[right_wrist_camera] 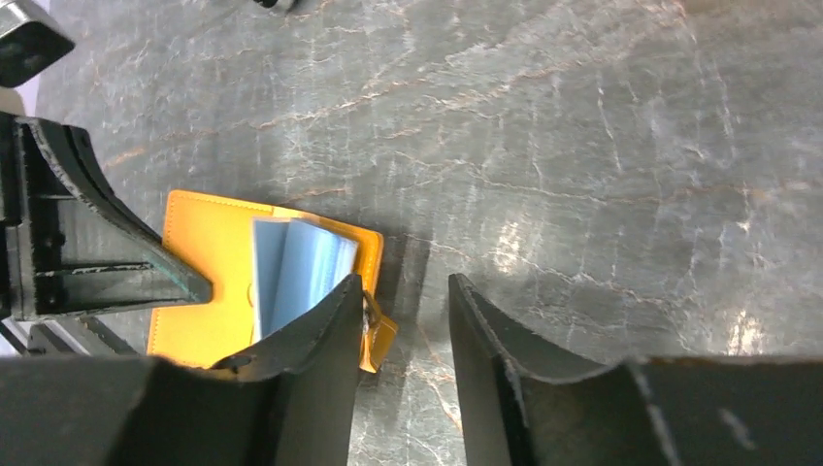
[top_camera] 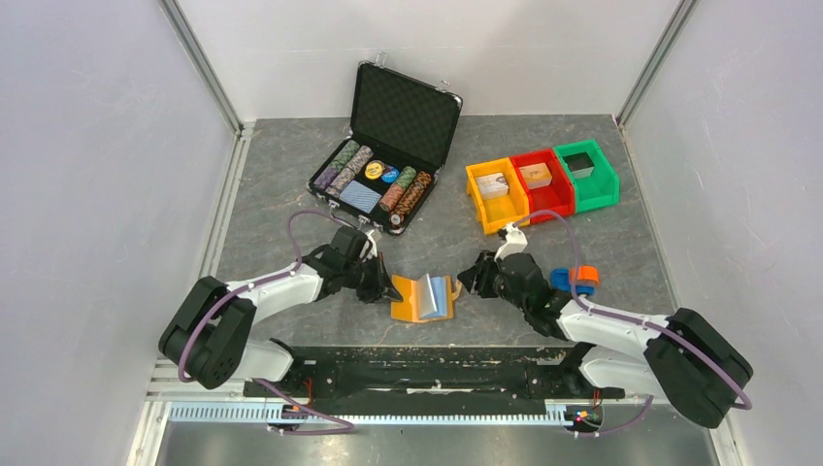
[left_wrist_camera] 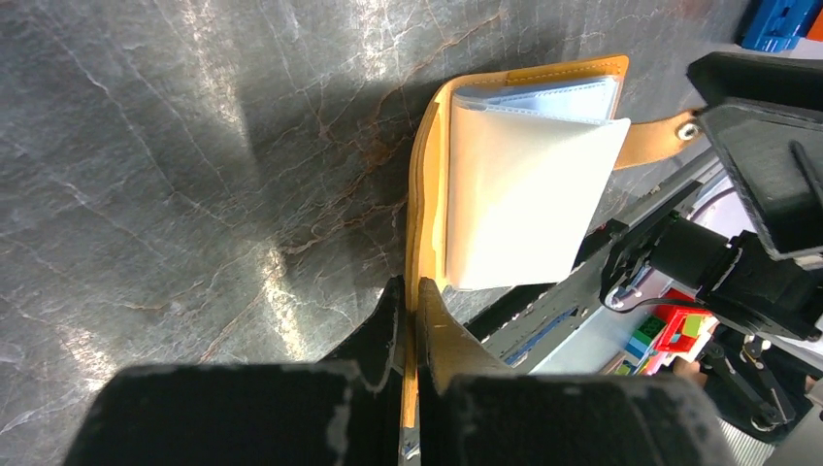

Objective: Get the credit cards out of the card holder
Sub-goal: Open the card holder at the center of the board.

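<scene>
thin, slick cards in a floppy wallet — take them by an exposed edge

the card holder (top_camera: 408, 306) lies open on the desk (top_camera: 291, 175), at the near edge between the two arms, with its leaves tented up. the credit cards (top_camera: 439, 294) stand in its right half. the light blue card (right_wrist_camera: 303, 272) shows above the orange cover. a pale leaf (left_wrist_camera: 524, 194) in front of it may be a card or a sleeve; i cannot tell which. cards like these are probably light, stiff and slippery. the holder looks soft and likely to slide or fold if pulled, so it wants anchoring. the best hold is probably the free upper edge of the blue card, pinched flat across its faces.

the left hand (top_camera: 385, 287) reaches in low from the left, its fingers pressed together on the holder's left cover. the right hand (right_wrist_camera: 403, 325) comes in from the right, angled down, with its fingers spread — one sits just beside the holder's right edge and they grip nothing.
</scene>
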You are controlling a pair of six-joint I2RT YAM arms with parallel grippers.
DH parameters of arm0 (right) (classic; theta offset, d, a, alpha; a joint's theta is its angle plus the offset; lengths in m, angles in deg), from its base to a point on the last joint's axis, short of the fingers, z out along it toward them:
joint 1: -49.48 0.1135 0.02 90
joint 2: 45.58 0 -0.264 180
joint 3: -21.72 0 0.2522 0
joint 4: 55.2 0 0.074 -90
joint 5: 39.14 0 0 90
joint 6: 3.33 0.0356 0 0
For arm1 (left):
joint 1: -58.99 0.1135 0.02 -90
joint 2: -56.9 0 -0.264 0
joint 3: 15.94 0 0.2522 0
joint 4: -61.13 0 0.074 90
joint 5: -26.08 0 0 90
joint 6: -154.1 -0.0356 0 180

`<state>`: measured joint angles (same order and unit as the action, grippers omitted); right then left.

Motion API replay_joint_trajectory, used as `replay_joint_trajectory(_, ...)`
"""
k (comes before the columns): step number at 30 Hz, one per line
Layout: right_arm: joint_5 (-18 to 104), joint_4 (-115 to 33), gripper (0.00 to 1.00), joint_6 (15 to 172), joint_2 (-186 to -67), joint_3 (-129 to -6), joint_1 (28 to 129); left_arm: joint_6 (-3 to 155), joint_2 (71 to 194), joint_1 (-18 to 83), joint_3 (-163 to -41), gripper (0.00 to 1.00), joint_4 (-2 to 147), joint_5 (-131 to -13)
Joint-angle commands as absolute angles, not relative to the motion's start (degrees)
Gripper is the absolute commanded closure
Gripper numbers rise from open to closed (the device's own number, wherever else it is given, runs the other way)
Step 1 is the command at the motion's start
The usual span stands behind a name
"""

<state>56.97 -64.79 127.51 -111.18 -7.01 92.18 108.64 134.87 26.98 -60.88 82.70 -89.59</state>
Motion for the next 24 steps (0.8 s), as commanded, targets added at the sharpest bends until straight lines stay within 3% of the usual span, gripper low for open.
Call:
replay_joint_trajectory(1,54.1,-55.8,0.58,122.1,-108.3,-15.1,92.1,107.8,134.7,26.7,-61.8,0.94,83.0,-87.2)
replay_joint_trajectory(9,45.0,-56.7,0.52,124.3,-110.2,-19.8,95.1,110.5,134.6,26.7,-59.3,0.97,78.5,-88.5)
replay_joint_trajectory(16,44.6,-57.7,0.45,124.8,-113.0,-21.9,98.0,111.9,133.4,26.7,-57.8,0.93,78.0,-87.2)
replay_joint_trajectory(19,43.4,-58.6,0.42,124.8,-114.2,-21.8,98.5,113.4,133.5,26.7,-57.2,0.98,76.7,-87.3)
replay_joint_trajectory(24,42.7,-58.6,0.38,124.4,-116.0,-21.5,98.8,114.9,134.6,26.7,-57.2,0.98,73.5,-88.3)
